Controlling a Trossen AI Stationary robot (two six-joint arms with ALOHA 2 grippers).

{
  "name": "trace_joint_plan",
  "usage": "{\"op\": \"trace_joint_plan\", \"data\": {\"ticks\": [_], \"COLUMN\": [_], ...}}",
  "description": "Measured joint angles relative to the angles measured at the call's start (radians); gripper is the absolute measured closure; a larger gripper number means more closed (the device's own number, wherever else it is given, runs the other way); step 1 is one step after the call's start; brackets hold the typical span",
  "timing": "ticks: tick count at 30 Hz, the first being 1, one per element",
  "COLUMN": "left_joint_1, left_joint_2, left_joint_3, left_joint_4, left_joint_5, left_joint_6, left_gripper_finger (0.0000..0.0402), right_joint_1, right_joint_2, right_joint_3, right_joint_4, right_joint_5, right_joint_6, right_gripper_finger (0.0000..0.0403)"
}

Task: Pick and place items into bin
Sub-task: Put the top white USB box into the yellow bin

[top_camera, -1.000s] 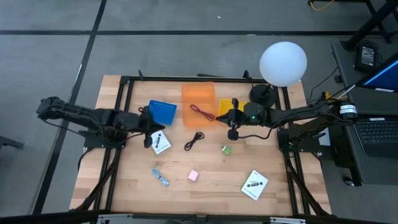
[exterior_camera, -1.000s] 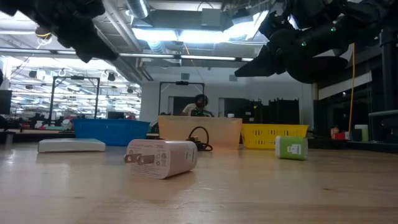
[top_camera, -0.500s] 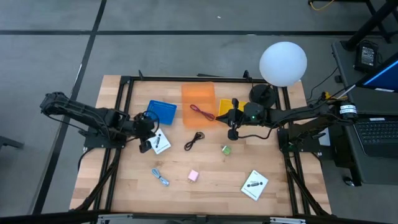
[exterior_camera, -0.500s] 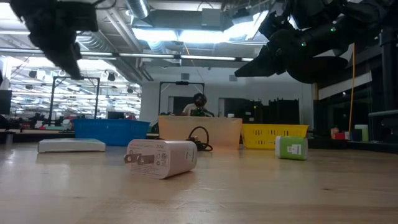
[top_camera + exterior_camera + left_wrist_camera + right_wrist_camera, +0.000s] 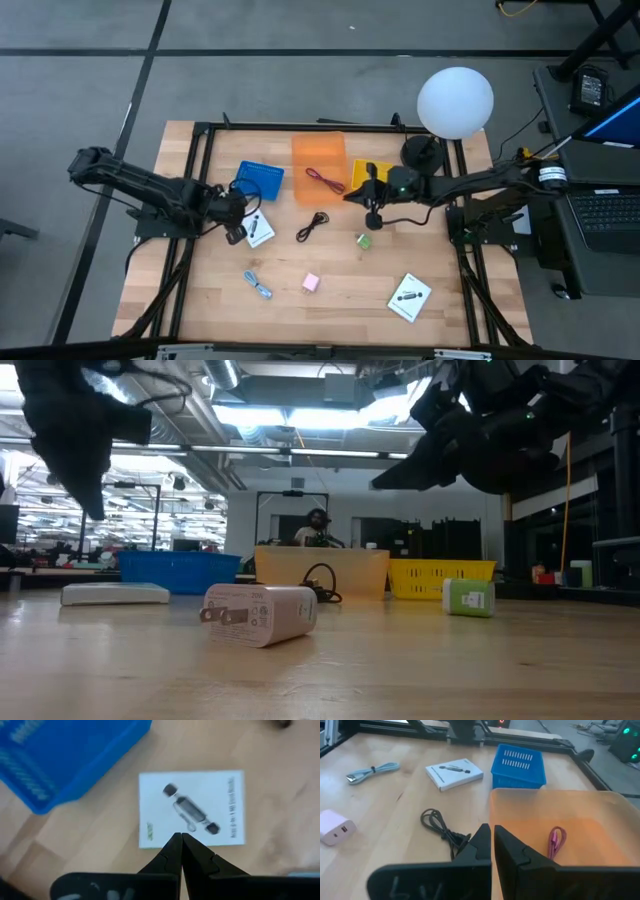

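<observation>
Bins (image 5: 318, 157) three, white cards (image 5: 258, 229) two, black cable (image 5: 313, 224) one

A robotics lab or workshop in a large industrial hall — the low view shows exposed ceiling ducts (image 5: 225, 375), rows of strip lights (image 5: 300, 415) and long benches running back into the room. A person (image 5: 318, 526) sits at a workstation behind the wooden table (image 5: 330, 305), which sits inside a black metal frame (image 5: 205, 140) on a grey concrete floor (image 5: 90, 70) — a laptop (image 5: 610, 210) stands beside it.
</observation>
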Motion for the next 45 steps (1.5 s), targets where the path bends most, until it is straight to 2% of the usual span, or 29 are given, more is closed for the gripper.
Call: {"op": "trace_joint_plan", "data": {"ticks": [7, 13, 19, 29, 45], "left_joint_1": [0.007, 0.041, 0.088, 0.124, 0.135], "left_joint_2": [0.113, 0.175, 0.202, 0.238, 0.263], "left_joint_3": [-0.049, -0.066, -0.067, -0.067, -0.067], "left_joint_4": [-0.002, 0.003, 0.012, 0.117, 0.065], "left_joint_5": [0.069, 0.060, 0.028, 0.066, 0.067], "left_joint_6": [-0.065, -0.076, -0.069, 0.028, 0.031], "left_gripper_finger": [0.0398, 0.0398, 0.0398, 0.0398, 0.0398], "right_joint_1": [0.000, 0.000, 0.000, 0.000, 0.000], "right_joint_2": [0.062, 0.065, 0.065, 0.065, 0.065], "right_joint_3": [0.000, 0.000, 0.000, 0.000, 0.000], "right_joint_4": [0.076, 0.098, 0.105, 0.102, 0.097], "right_joint_5": [0.000, 0.000, 0.000, -0.001, -0.001], "right_joint_6": [-0.033, -0.044, -0.042, -0.041, -0.041], "right_gripper_finger": [0.0398, 0.0398, 0.0398, 0.0398, 0.0398]}}
